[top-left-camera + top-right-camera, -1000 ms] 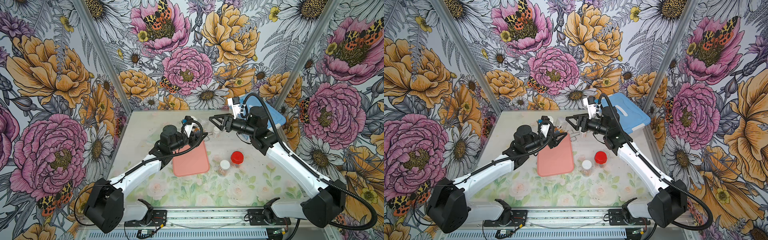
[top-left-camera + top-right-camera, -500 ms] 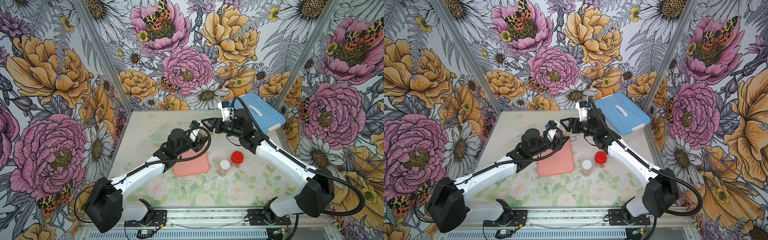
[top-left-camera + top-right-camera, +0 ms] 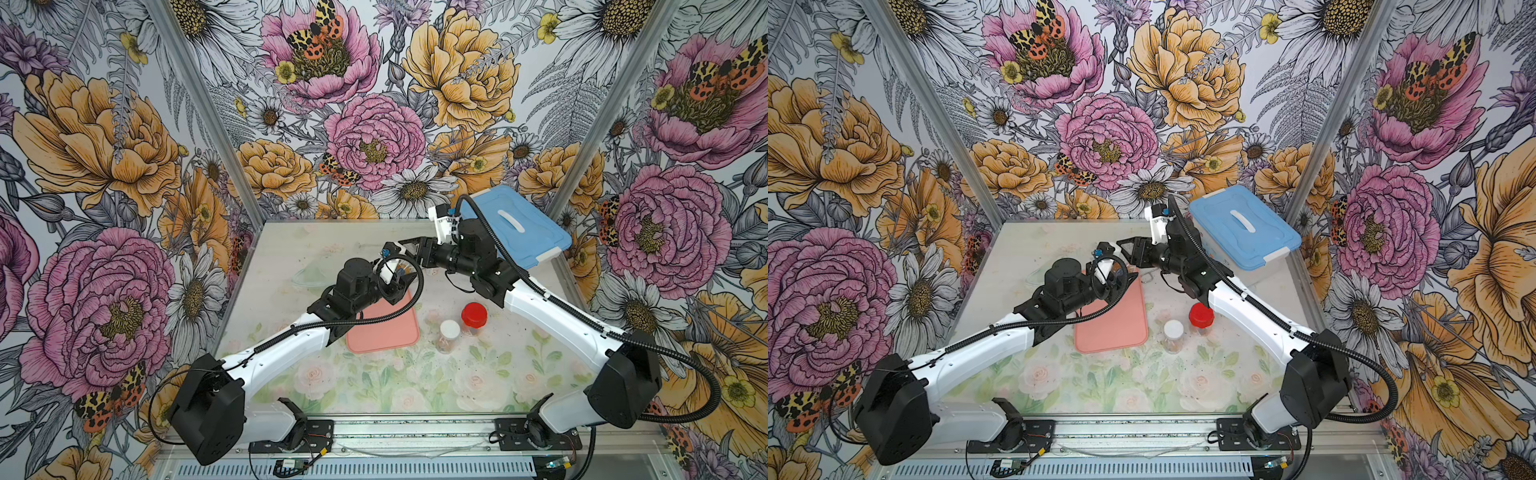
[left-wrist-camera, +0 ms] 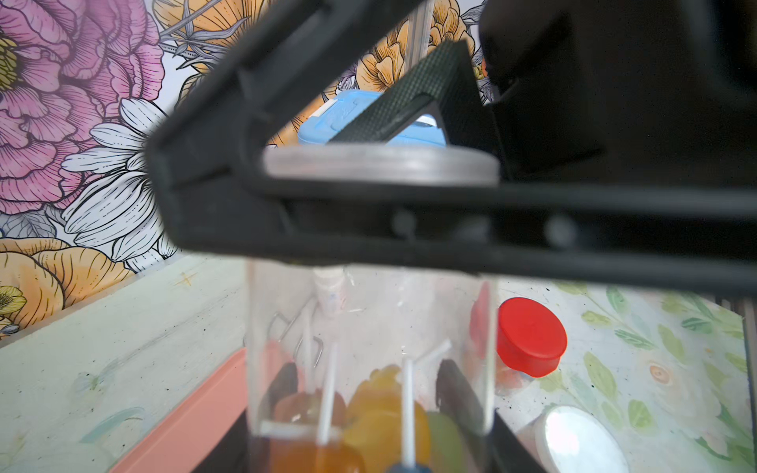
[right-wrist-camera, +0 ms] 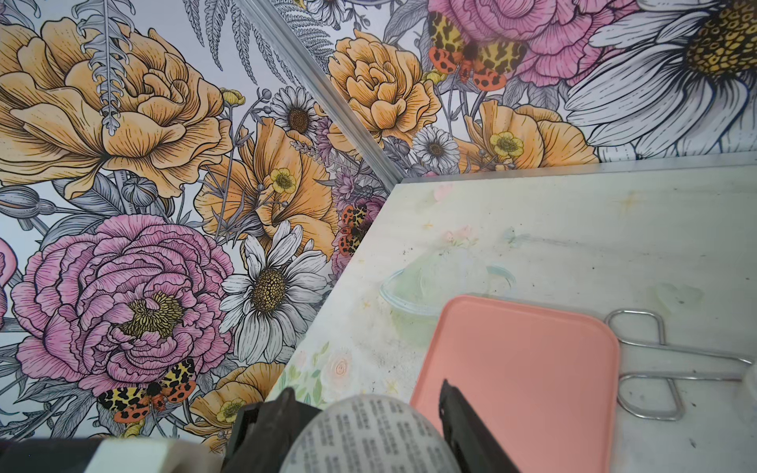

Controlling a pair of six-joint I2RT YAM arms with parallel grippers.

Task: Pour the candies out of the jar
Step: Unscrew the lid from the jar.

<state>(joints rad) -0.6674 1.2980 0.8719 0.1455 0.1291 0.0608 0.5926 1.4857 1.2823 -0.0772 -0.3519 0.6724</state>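
Observation:
My left gripper (image 4: 370, 389) is shut on a clear jar (image 4: 368, 327) and holds it upright above the far edge of the pink tray (image 3: 386, 332). The candies (image 4: 385, 413), orange, yellow and green heads on white sticks, lie in the jar's bottom. A flat grey printed lid (image 4: 381, 164) caps the jar. My right gripper (image 5: 364, 422) is shut on that lid (image 5: 368, 434), one dark finger on each side. In both top views the two grippers (image 3: 397, 270) (image 3: 1115, 266) meet over the tray's far end.
A red-lidded jar (image 3: 473, 316) and a white-lidded jar (image 3: 449, 330) stand right of the tray. A blue-lidded box (image 3: 515, 226) fills the back right corner. Metal scissors (image 5: 655, 360) lie beside the tray, and a pattern printed on the table top shows left of it.
My right gripper has swung left onto the jar's top and shut on the lid. My left arm has lowered the jar a little.

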